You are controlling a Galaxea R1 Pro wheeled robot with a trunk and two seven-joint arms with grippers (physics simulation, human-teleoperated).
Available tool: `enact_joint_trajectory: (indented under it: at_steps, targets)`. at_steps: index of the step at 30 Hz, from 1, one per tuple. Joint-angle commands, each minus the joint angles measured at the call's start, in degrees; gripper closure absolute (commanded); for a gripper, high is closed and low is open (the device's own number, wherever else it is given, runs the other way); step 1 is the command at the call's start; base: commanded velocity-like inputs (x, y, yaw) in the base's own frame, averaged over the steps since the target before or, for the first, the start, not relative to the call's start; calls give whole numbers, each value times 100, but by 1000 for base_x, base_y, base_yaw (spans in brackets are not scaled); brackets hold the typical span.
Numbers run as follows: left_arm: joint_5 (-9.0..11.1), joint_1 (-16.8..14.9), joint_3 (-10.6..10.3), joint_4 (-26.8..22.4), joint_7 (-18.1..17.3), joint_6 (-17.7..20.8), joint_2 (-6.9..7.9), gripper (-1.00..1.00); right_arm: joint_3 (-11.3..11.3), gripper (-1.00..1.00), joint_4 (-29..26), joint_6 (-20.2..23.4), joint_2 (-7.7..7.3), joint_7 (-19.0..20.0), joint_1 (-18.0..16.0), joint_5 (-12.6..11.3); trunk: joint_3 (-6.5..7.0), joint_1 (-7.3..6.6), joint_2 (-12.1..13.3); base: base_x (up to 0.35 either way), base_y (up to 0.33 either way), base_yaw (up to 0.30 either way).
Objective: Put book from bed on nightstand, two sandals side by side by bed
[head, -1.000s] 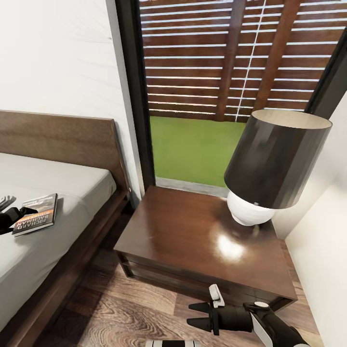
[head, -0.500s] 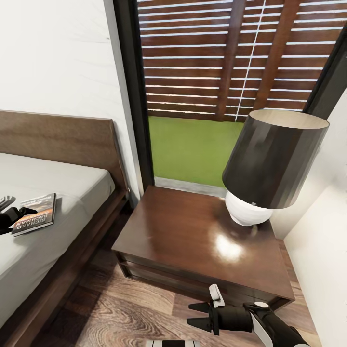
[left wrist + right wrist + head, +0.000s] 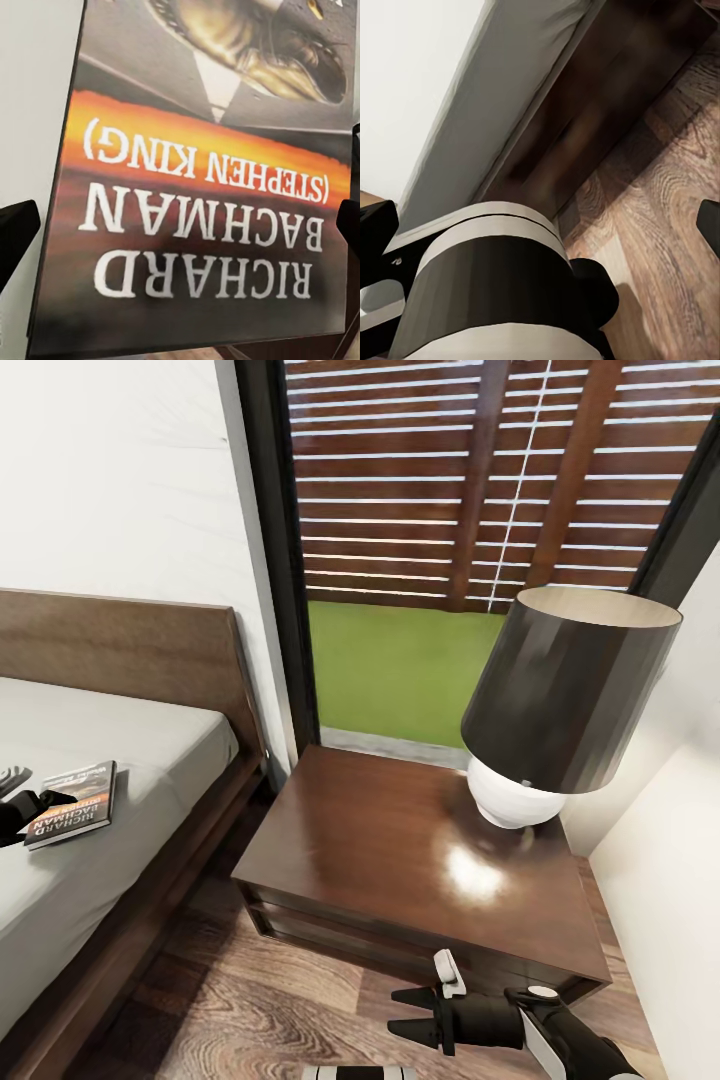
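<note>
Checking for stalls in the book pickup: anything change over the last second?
Almost nothing. The whole head view slid slightly between the earliest picture and the next, so the camera moved, not the objects. The left gripper stays at the book on the bed; the right gripper still hangs open before the nightstand.

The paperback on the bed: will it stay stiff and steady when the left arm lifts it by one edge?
The paperback looks thin, so it would probably sag or fan open. Its cover looks glossy, perhaps slippery. Lying flat on the mattress, it likely gives little edge to grab.
</note>
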Motion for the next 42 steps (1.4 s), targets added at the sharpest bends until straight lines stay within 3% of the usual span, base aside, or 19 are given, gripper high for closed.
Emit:
enact_joint_trajectory:
  at_steps: [1, 42]
  targets:
    - [-67, -4, 32, 1, -36, 29, -3, -100, 41, -100, -2, 60, -8, 3, -4, -59, -5, -1, -2, 0, 0, 0]
    - [-74, -4, 34, 2, -31, 28, 5, -100, 41, -100, 7, 60, -8, 3, -4, -53, -5, -1, -2, 0, 0, 0]
